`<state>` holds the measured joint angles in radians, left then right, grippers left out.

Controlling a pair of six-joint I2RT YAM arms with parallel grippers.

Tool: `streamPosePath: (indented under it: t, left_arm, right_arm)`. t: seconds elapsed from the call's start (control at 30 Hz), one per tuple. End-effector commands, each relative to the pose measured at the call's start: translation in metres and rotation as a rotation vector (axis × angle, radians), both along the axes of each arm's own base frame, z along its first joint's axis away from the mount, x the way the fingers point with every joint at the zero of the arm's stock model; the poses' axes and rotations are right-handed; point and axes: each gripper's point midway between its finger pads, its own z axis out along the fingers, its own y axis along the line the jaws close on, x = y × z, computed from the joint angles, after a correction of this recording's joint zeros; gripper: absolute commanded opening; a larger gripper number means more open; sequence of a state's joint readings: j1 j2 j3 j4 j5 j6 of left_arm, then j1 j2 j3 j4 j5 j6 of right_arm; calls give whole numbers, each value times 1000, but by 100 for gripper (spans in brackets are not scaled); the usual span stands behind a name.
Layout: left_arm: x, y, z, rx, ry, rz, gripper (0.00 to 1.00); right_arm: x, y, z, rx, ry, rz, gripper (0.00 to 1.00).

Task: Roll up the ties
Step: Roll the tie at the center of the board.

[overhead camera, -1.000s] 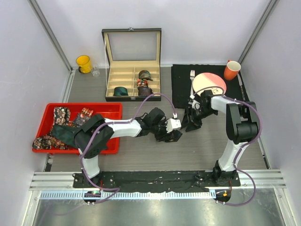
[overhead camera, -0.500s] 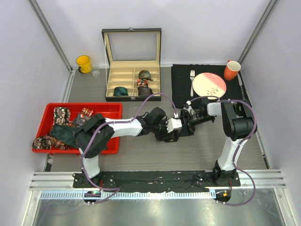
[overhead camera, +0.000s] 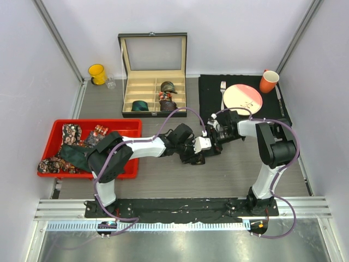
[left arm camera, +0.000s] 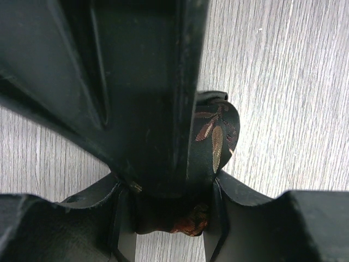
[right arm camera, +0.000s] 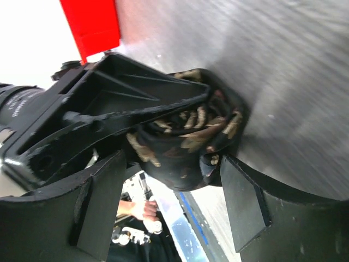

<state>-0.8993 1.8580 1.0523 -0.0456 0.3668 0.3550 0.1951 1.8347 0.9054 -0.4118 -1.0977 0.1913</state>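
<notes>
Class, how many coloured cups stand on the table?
2: a round yellow mug at the far left; a round orange cup far right, at the black cloth mat's corner. None appears hidden.

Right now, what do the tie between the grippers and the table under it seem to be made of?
The tie looks like woven, silky fabric: dark with a slight sheen, beige and reddish leaf patterns, soft folds. The table looks like wood or wood-look laminate, grey and matt, with fine straight grain lines; which one, I cannot tell.
</notes>
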Motion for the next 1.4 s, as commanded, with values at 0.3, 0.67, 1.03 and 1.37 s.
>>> streamPosePath:
  t: [0.3,0.67,1.03,1.37]
  left_arm:
    - [-23,40,-50,197,102,3,3]
    - [-22,41,-53,204,110,17,20]
    - [-4,26,29,-40,-63,94,95]
    - [-8,37,133,-358,-269,159,100]
  right_arm:
    - [4,-10,-16,-128,-29,14,38]
    - [0,-3,-17,-105,4,28,23]
    - [4,-8,-11,-136,-70,51,1]
    - [-1,8,18,-86,-152,70,1]
